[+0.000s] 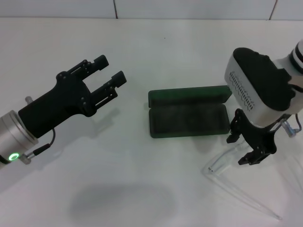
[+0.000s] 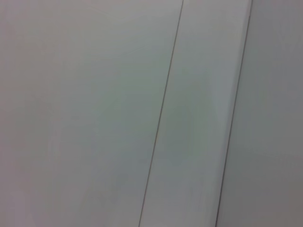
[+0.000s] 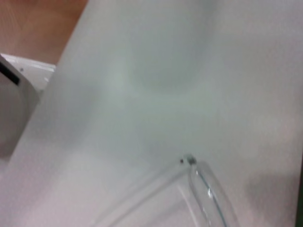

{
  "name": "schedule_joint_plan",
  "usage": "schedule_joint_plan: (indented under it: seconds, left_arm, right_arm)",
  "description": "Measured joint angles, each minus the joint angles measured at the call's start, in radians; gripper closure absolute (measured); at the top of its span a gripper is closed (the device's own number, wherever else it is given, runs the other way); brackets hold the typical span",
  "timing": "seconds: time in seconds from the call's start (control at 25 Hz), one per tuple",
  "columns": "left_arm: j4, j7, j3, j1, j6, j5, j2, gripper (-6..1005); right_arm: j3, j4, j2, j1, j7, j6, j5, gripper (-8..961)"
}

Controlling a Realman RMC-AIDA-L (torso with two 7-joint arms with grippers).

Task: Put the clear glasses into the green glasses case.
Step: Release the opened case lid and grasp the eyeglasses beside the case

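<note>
Right gripper (image 1: 245,149): you had its fingers open over the clear glasses (image 1: 222,166), right of the open green glasses case (image 1: 188,118).
Left gripper (image 1: 111,72): fingers spread, far left.

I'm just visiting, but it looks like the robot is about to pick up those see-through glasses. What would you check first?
1. Case open, lining facing up: ok.
2. Case holds nothing in the way: ok, nothing seen on the lining.
3. Right gripper over the glasses, beside the case: ok.
4. Glasses arms unfolded, one running long across the table: not ok for fitting the case as they lie.
5. Firm grip on the frame: not yet.
6. Left gripper open, well apart from the case: ok.
</note>
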Motion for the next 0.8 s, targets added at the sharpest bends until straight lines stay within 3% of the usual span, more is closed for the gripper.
schedule_joint_plan:
  seconds: [0.48,0.8]
  left_arm:
    - [-0.001,0.015,0.001,-0.009,0.0,-0.002,-0.001,340]
    - [-0.003,0.016,0.001,-0.011,0.0,-0.003,-0.002,339]
  right_arm:
    - [-0.107,0.05,0.007,0.036,0.028,0.041,-0.038,415]
    - [-0.111,0.045,0.009,0.038,0.028,0.066,-0.028,523]
